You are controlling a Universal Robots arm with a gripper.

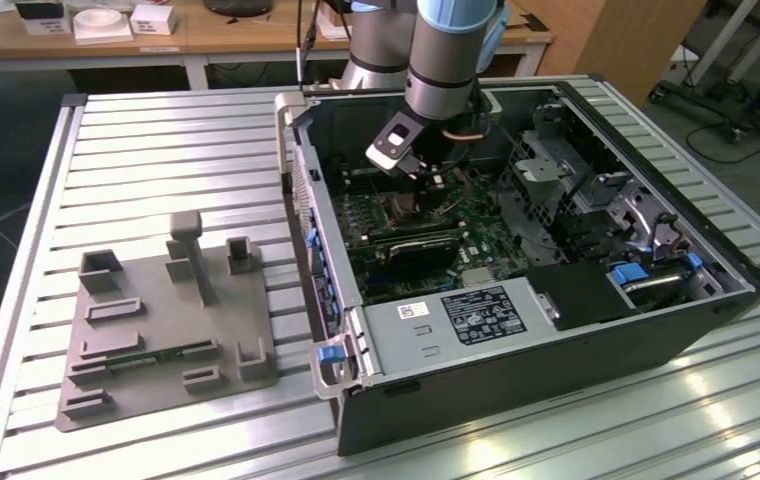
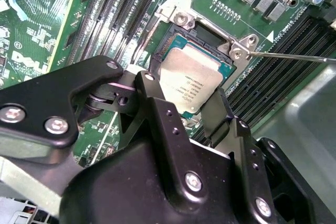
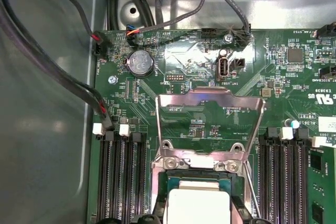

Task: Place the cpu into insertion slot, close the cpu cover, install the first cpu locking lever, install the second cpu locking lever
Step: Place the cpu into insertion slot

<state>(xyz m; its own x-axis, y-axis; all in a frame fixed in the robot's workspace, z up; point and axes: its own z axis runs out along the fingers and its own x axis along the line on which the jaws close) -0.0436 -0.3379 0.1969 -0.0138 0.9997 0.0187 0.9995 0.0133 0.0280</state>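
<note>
While your fingers (image 2: pixel 160 114) clamp the cpu (image 2: pixel 191 80) by two opposite edges, the chip sits low in the insertion slot (image 2: pixel 210 34) — whether fully seated, you can't tell. You'll see the cpu cover (image 3: pixel 210 97) swung open in the first wrist view, and a thin locking lever (image 2: pixel 289 55) juts out from the socket's corner. Your arm (image 1: pixel 440 60) reaches down into the open computer case (image 1: pixel 554 380) on the bench (image 1: pixel 153 140).

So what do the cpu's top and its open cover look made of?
The small flat square cpu seems topped in matt silver-grey metal, dull under print. The thin windowed cpu cover looks like bare polished sheet metal, likely steel: it glints brightly.
</note>
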